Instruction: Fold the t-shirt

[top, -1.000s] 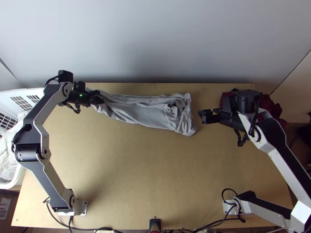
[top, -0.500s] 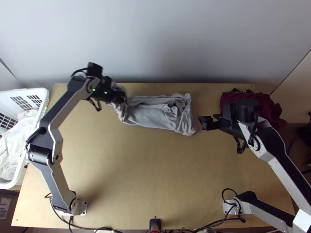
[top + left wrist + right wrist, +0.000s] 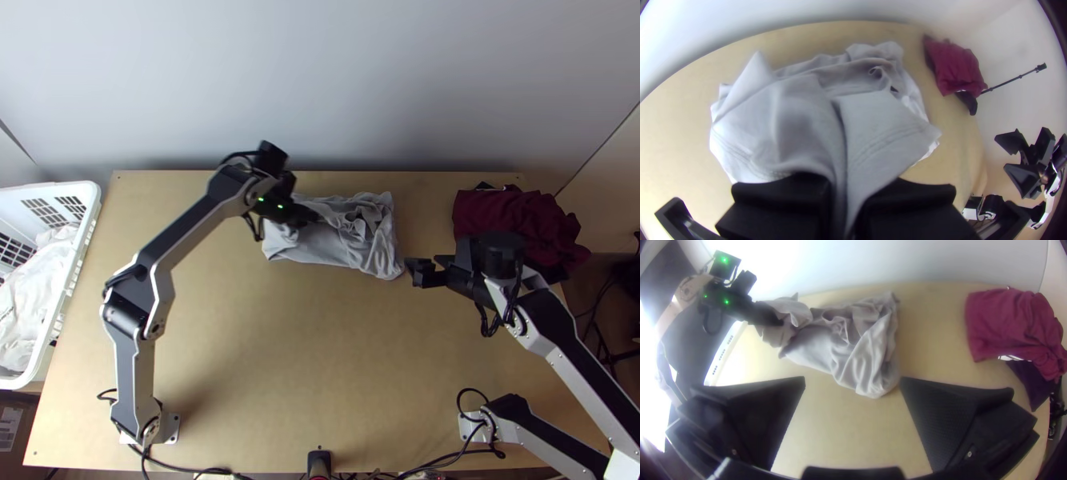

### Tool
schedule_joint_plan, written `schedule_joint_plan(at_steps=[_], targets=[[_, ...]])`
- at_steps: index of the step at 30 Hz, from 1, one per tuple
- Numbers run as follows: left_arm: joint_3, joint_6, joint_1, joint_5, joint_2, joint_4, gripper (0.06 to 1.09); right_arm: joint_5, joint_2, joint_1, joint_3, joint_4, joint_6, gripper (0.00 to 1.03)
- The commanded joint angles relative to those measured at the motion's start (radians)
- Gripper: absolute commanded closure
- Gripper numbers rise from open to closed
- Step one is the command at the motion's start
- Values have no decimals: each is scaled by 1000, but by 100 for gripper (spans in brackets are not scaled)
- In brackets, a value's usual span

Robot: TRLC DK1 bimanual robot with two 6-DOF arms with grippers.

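In the top view my left gripper (image 3: 308,216) is over the left part of the light grey t-shirt (image 3: 336,244), which lies as a short, creased bundle near the table's back edge. In the left wrist view the left gripper (image 3: 844,209) is shut on a gathered fold of the grey t-shirt (image 3: 795,111), the cloth rising between its two fingers. My right gripper (image 3: 418,270) stands just right of the shirt's right end. The right wrist view has the right gripper (image 3: 852,386) wide open with nothing between its fingers, and the grey shirt (image 3: 818,346) lies beyond them.
Dark red cloth (image 3: 512,220) lies in a heap at the table's back right. A white basket (image 3: 84,232) with white cloth in it stands at the left edge. Bare table (image 3: 320,352) stretches in front of the shirt.
The left gripper has moved right, carrying the shirt's left end over the rest, so the shirt is now shorter. The right gripper has shifted slightly toward the table's near edge.
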Motion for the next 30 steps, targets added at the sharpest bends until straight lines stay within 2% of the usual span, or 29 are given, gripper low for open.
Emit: schedule_joint_plan(at_steps=[1,5,13,19,28,29,30], targets=[[152,-54,-106,-66,115,12,105,0,-46,1,-94,38,33,4],[303,-116,-121,-87,219,18,105,0,-65,1,-132,39,46,4],[321,-258,-152,-87,259,155,105,0,-92,4,-189,44,59,4],[321,-261,-230,-87,302,197,105,0,-92,9,-197,61,64,4],[323,-263,-317,-107,399,339,105,-2,-101,8,-206,62,96,4],[324,-263,-317,-107,415,346,100,-3,-106,8,-209,62,101,4],[323,-260,-316,-107,432,352,85,-6,-111,4,-210,61,110,4]])
